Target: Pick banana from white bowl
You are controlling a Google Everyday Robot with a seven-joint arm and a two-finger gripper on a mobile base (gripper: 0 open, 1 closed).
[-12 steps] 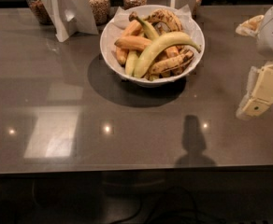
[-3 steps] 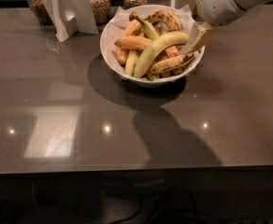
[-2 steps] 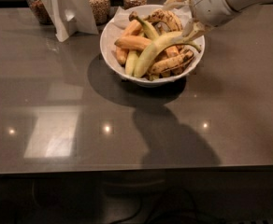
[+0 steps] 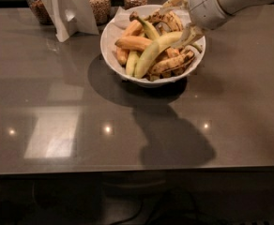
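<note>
dark grey glossy tabletop (image 4: 57, 125), ceiling lights mirrored in it as small bright spots. along the back edge you have three glass jars of grain (image 4: 99, 1) and a white folded card stand (image 4: 69, 8).

round deep white bowl (image 4: 107, 50) sits at back centre, casting a wide shadow on the table towards the front. white paper lining (image 4: 123, 15) shows at its rear-left rim. the bowl is heaped with fruit: short orange-yellow bananas (image 4: 132, 42) on the left, brown-spotted yellow bananas (image 4: 172, 62) at front right and at the back.

long curved pale yellow-green banana (image 4: 152, 54) lies on top of the heap, running from the front-left of the bowl up to the right. it is in the bowl, not lifted.

your white two-finger gripper (image 4: 170, 27) reaches in from the upper right, over the right half of the bowl. its fingers (image 4: 186, 35) are spread apart, one over the back rim and one down by the upper end of the pale banana. nothing is clamped between them. you cannot tell whether the lower finger touches the banana.
</note>
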